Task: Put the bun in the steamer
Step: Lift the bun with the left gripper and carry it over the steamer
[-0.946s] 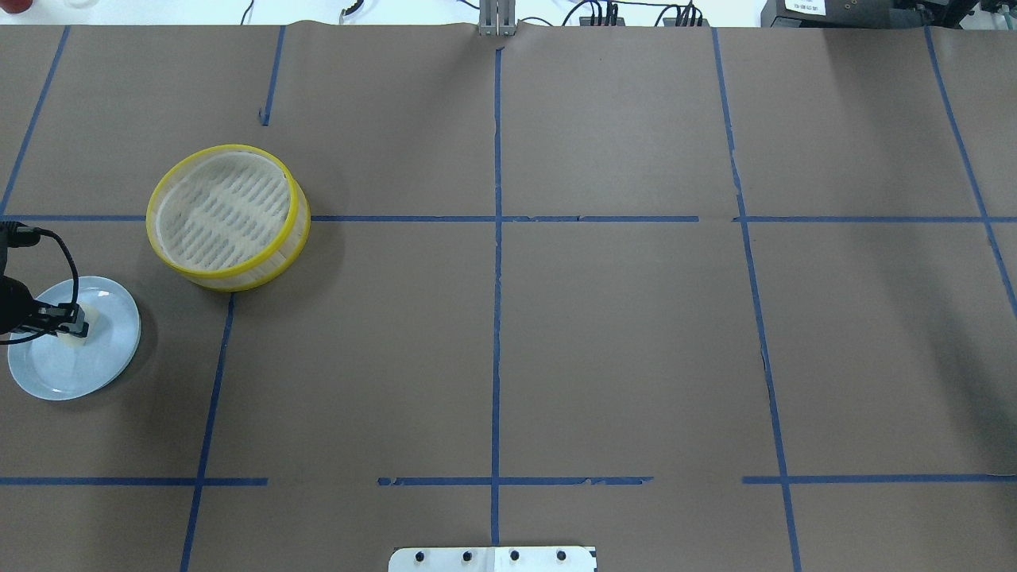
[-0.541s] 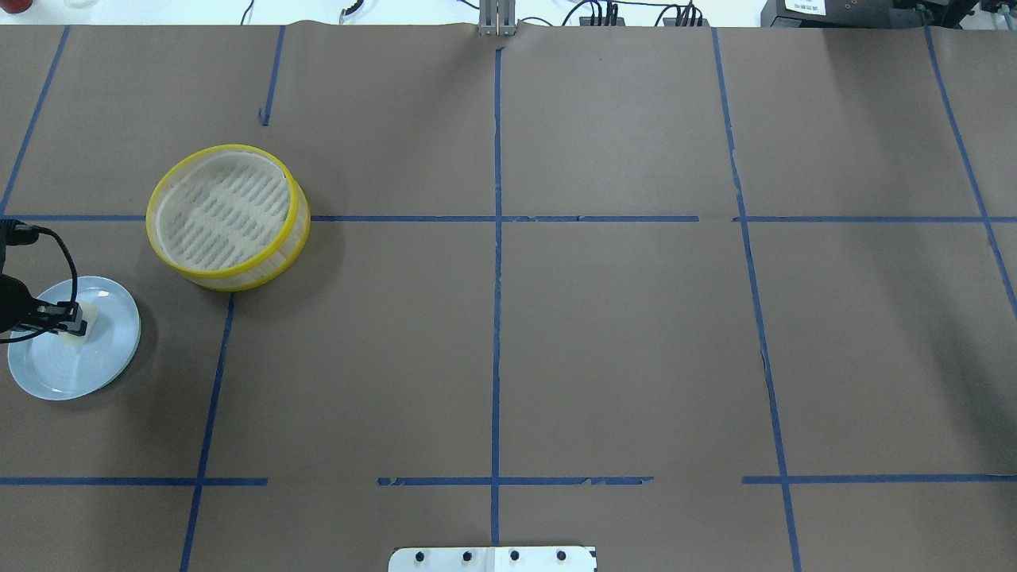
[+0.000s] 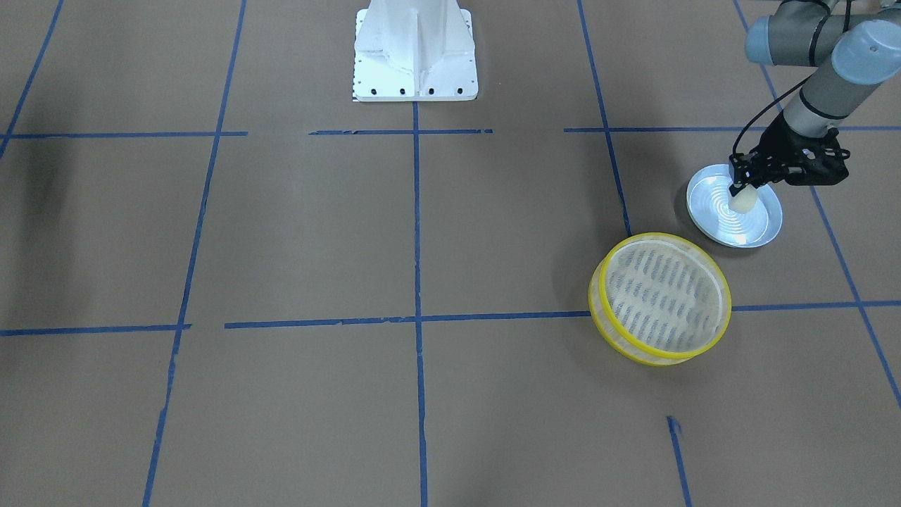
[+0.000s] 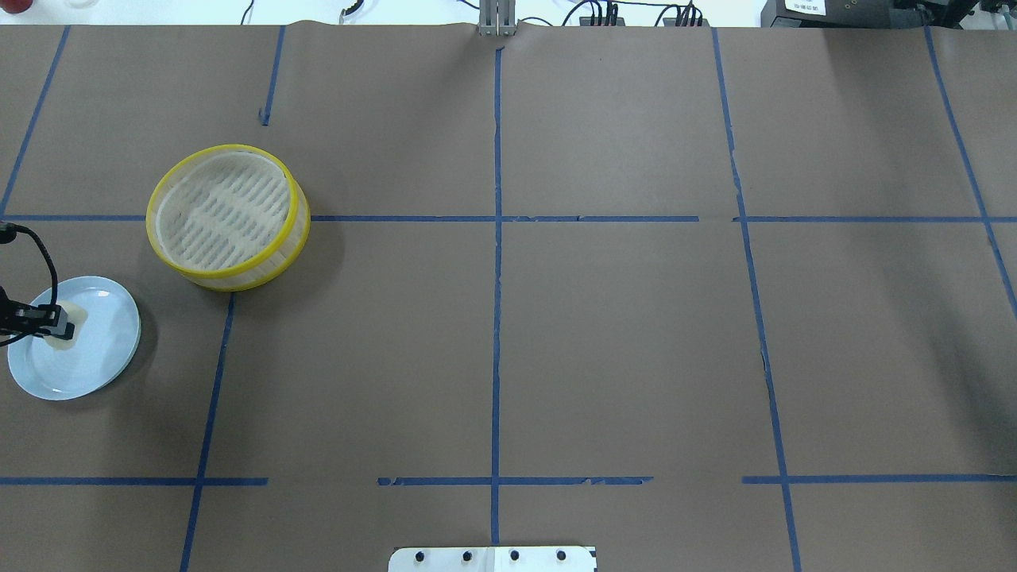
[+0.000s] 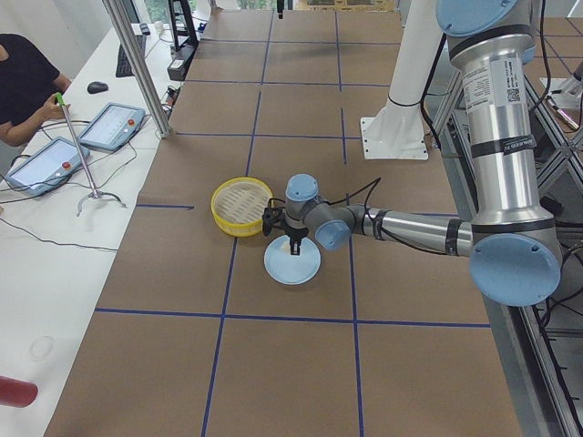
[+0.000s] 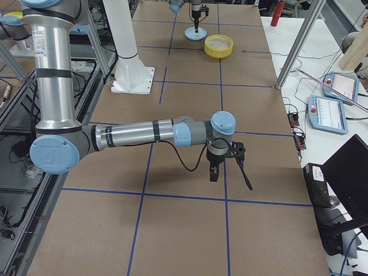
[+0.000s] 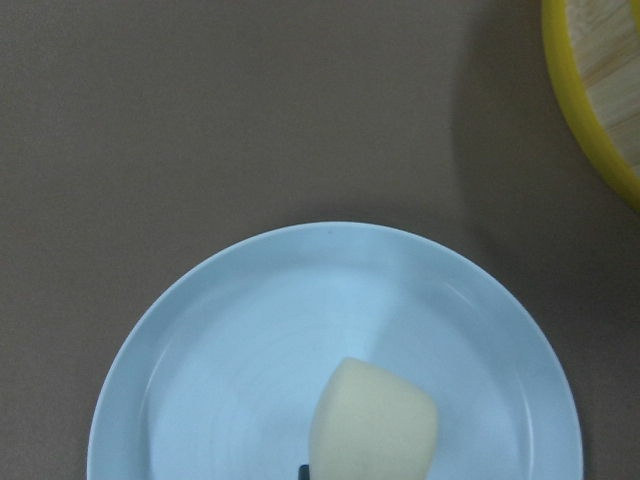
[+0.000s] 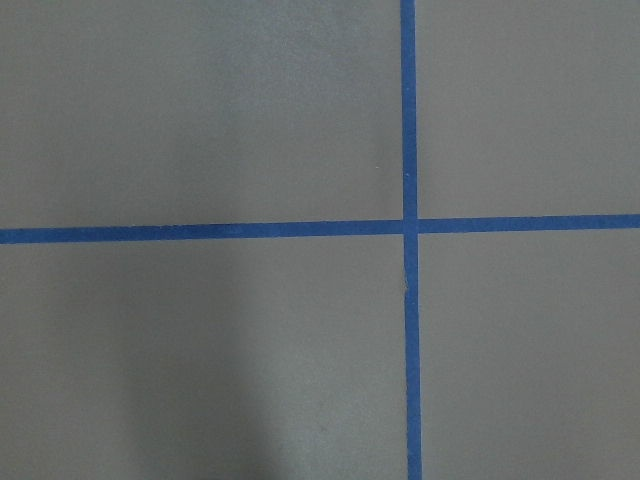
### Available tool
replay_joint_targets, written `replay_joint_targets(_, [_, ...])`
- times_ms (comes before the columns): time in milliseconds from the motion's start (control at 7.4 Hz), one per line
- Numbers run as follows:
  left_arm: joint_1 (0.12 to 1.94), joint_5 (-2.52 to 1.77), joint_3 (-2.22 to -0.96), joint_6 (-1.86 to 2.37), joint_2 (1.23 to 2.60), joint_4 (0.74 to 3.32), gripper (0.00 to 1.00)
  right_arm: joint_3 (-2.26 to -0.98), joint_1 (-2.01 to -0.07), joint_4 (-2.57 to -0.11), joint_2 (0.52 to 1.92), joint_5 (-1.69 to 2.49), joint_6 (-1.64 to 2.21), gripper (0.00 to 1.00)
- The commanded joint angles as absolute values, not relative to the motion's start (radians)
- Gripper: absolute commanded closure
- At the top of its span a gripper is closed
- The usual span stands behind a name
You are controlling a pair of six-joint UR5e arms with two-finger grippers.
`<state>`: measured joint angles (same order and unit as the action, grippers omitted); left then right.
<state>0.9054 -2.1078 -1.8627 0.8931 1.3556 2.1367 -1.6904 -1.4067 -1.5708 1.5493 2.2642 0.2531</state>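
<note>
Left hand (image 3: 745, 187) is hanging over the pale blue plate (image 3: 746, 229) at the far left of the tabletop (image 4: 620, 342), pointing straight down. Its fingers are sitting narrow, pinching the bun (image 3: 742, 201) from the top. In the overhead view the left hand (image 4: 52, 321) is covering part of the bun (image 4: 65, 332), and only the cream edge is showing past the black fingers.

In the left wrist view the bun (image 7: 375, 420) is sitting at the bottom edge of the picture, over the near part of the plate (image 7: 230, 380). I can't tell whether it is touching the plate or hanging just above it.

The steamer (image 4: 226, 214) is standing flat on the tabletop, near the plate but apart from it, farther from the robot and a bit toward the middle. Only bare mesh is showing inside it. Its yellow rim (image 7: 590, 110) is clipping the top right corner of the left wrist view.

Right hand (image 6: 214, 172) is hovering high over the tabletop well away on the other side. It is showing only in the two side views, so I can't tell whether it is wide or narrow. Its wrist camera is looking at brown tabletop and a crossing of blue tape (image 8: 408, 225).
</note>
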Motion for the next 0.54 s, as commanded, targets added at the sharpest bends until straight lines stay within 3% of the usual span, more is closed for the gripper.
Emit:
replay_joint_targets(0, [1.028,-2.109,-2.0,0.753,1.368,1.881,0.69,-1.69,-1.407,-1.571,1.549,2.264,0.253,0.0])
replay_joint_targets(405, [1.104,-2.099,-2.002,0.62,1.723,1.408,0.69,-1.69,-1.407,-1.571,1.549,2.264,0.253,0.0])
